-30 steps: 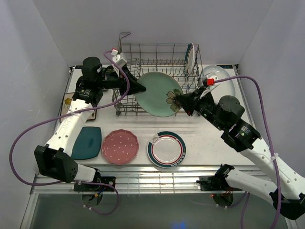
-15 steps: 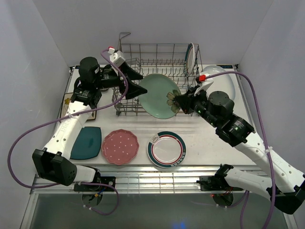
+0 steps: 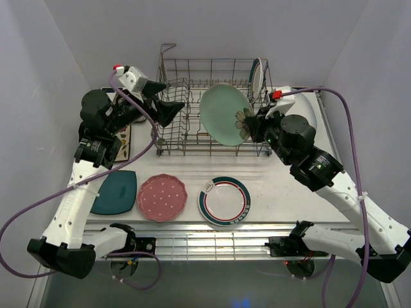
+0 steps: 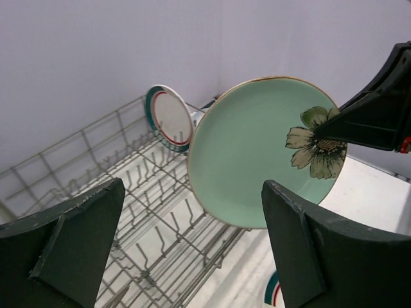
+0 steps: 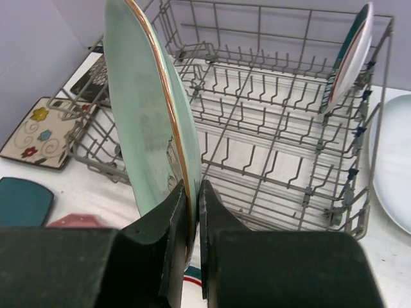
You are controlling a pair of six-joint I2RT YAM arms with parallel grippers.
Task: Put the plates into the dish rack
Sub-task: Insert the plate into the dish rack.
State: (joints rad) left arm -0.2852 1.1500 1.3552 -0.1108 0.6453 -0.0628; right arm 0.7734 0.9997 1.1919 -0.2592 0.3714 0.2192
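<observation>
The dish rack is a rectangular basket of thin grey wire with tall sides and rows of upright tines, and it sits at 12 o'clock on the white table. It holds 1 plate, a white green-rimmed round standing on edge among the tines in the corner toward 1 o'clock. The mint floral plate hangs over the rack's right half, tilted close to upright, its glossy face and pale flower turned toward the left arm. Whether its lower edge touches the wires I cannot tell. The right gripper pinches this plate by the rim beside the flower, its jaws drawn in to the plate's thickness. The wrist view shows a fine gold line along the clamped edge. The left gripper hovers at the rack's 9 o'clock side, spread wide with nothing between its fingers, apart from the plate. 3 plates lie flat in a row at 6 o'clock from the rack: a dark teal one with rounded corners, a pink dotted scalloped one and a second green-rimmed round with a red inner ring. The large white oval lies at 3 o'clock, partly behind the right arm. The floral squares lie at 9 o'clock, mostly under the left arm.
</observation>
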